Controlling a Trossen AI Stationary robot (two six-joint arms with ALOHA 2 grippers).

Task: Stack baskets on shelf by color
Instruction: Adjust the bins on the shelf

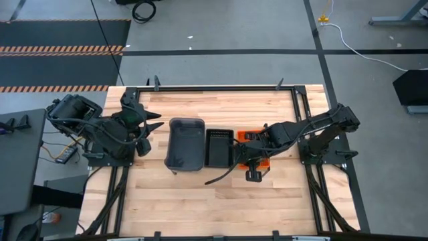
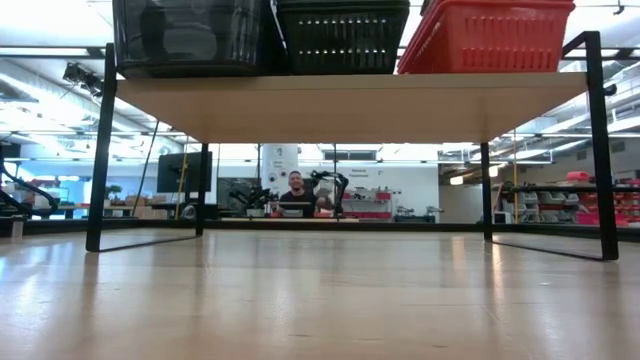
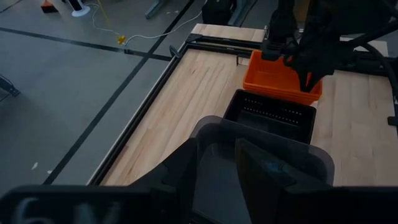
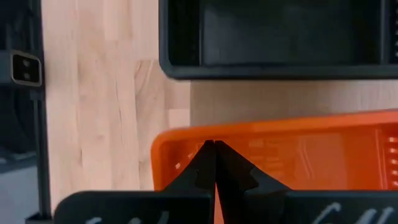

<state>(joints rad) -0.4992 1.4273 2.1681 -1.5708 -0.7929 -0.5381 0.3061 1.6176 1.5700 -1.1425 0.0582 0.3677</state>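
Observation:
Three baskets stand side by side on the low wooden shelf [image 2: 350, 105]: a grey one [image 1: 186, 144], a black perforated one [image 1: 219, 147] and an orange one [image 1: 243, 134], which is largely hidden under my right arm. My right gripper [image 4: 215, 146] is shut and points slanting down into the orange basket [image 4: 298, 155], near its rim on the black basket's side. My left gripper [image 1: 155, 127] is open and empty. It is left of the grey basket [image 3: 261, 149] and faces along the row. My right gripper's shut fingertips [image 4: 208, 155] stand over the inside of the orange basket near its long rim [image 4: 249, 132]. The fingers themselves hide the place. I cannot tell whether they touch the basket.
The shelf's thin black legs [image 2: 100, 150] stand on the table top [image 1: 200, 201]. Bare wood lies near and far of the shelf. A black metal frame [image 1: 221, 87] runs along the table's edges. A person [image 2: 296, 190] sits far back in the room.

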